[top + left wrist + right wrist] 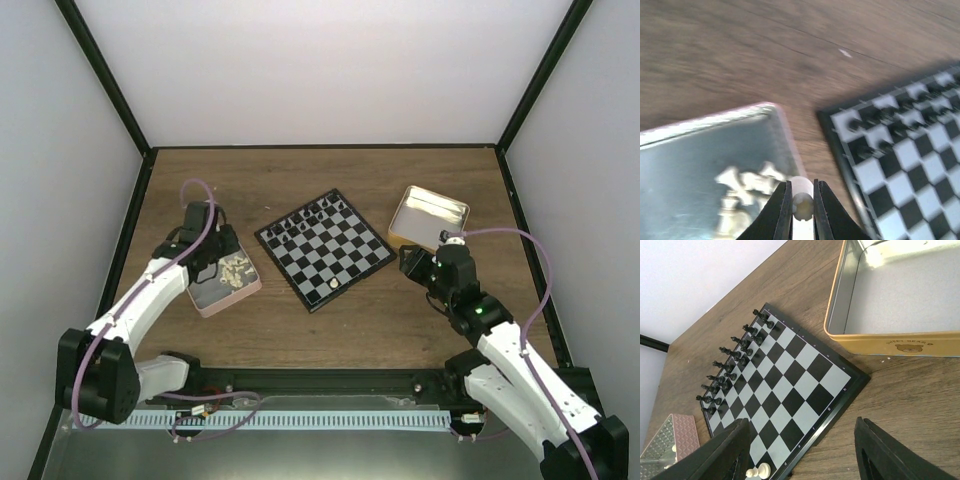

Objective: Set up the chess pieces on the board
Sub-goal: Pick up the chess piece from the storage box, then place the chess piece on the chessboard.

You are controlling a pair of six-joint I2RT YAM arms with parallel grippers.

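Note:
The board (323, 248), black and silvery-grey, lies at the table's middle, and a slice of it shows at the right of the left wrist view (900, 150). Tiny black pieces (315, 215) fill its far rows. One cream-white chess piece (332, 284) lies near the board's front edge, standing upright in the right wrist view (757, 471). More white chess pieces (236, 270) lie in a pink tin (205, 300). My left gripper (801, 185) is shut on a white piece (802, 202) above the tin's right edge. My right gripper (802, 440) hangs open near the board's right corner (860, 377).
A gold tin (428, 215) with nothing visible inside stands right of the board, its wall close ahead of the right gripper (900, 342). The pink tin's rim (715, 120) and a strip of bare wood separate the left gripper from the board. Black frame posts edge the table.

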